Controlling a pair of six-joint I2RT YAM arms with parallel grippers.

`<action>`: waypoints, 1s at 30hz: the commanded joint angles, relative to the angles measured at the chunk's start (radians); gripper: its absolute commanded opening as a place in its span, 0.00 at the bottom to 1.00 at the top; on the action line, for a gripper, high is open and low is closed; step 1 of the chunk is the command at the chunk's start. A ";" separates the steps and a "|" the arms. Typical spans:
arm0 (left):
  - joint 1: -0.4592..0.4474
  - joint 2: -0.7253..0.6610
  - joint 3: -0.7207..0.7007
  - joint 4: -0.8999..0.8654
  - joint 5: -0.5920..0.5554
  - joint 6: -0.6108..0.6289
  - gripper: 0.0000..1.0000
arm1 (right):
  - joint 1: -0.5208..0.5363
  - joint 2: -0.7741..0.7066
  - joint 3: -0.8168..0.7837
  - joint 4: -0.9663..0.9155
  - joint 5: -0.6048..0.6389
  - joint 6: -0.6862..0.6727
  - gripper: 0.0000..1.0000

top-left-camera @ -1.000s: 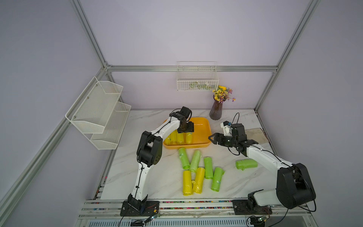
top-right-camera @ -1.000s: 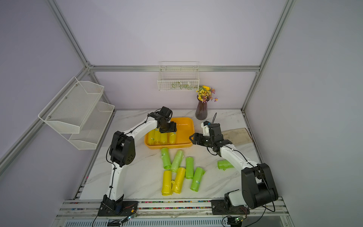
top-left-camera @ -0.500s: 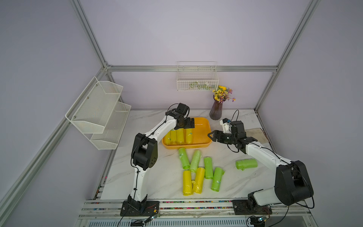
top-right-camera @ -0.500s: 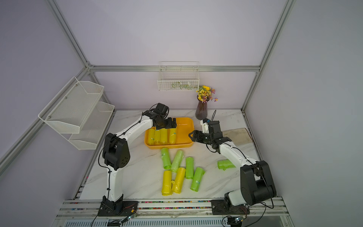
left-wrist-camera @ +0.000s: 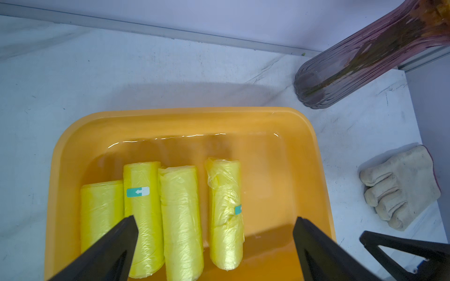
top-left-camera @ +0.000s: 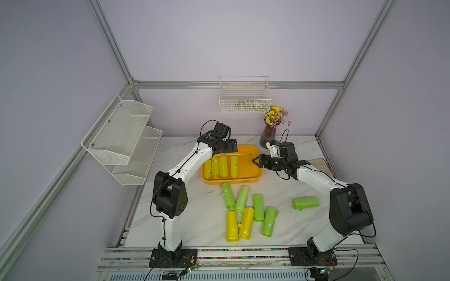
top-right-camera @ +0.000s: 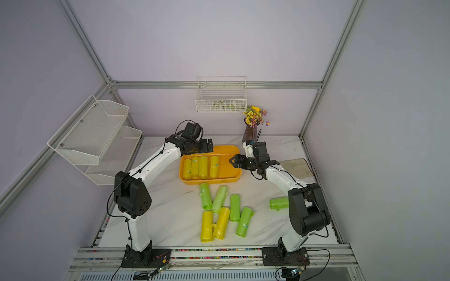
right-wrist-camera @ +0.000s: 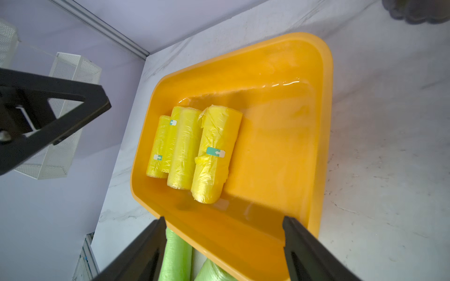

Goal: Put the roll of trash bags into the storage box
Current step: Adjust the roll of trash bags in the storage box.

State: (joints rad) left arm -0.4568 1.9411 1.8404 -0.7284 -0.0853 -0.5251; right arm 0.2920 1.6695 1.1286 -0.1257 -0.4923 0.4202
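Looks like the tail end of a drop-off. The left fingers (top-left-camera: pixel 230 146) hang over the middle of the storage box (top-left-camera: pixel 247 167), toward its back edge, spread as wide as they go and holding nothing. The right fingers (top-left-camera: pixel 257 161) sit at the box's right end, part open and also empty. In the right wrist view the box's rim falls between them, but it's hard to say if they actually touch it.

Four yellow rolls (top-left-camera: pixel 220 167) lie side by side in the box on the left arm's side: three packed tight, the fourth with a small gap. The other half of the box floor is bare.

Seven loose rolls (top-left-camera: pixel 242 199) are out on the bench (top-left-camera: pixel 194 214) in front of the box. Five are green and two yellow, and one green roll (top-left-camera: pixel 305 203) lies apart, near the right arm.

So the next move is probably at the box itself: bring both grippers in toward its ends. Several of the loose rolls touch, so an outer one would be the easier pick later.

The rolls look like thin crinkly film, soft and a bit squashy, each with a little teal arrow sticker.
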 commanded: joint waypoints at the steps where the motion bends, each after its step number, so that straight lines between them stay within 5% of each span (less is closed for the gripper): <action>1: 0.022 -0.061 -0.038 0.063 -0.015 -0.041 1.00 | 0.034 0.051 0.064 -0.005 -0.001 -0.029 0.79; 6: 0.071 -0.128 -0.150 0.175 0.123 -0.045 1.00 | 0.071 0.141 0.163 -0.039 0.001 -0.047 0.78; 22: 0.086 -0.237 -0.337 0.165 0.029 0.031 1.00 | 0.134 0.340 0.352 -0.118 0.022 -0.058 0.73; 30: 0.110 -0.251 -0.366 0.153 0.018 0.007 1.00 | 0.160 0.430 0.421 -0.136 -0.001 -0.058 0.58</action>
State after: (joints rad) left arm -0.3599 1.7203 1.4746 -0.5858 -0.0551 -0.5133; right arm 0.4385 2.0640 1.5146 -0.2405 -0.4881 0.3717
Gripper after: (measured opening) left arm 0.997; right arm 0.594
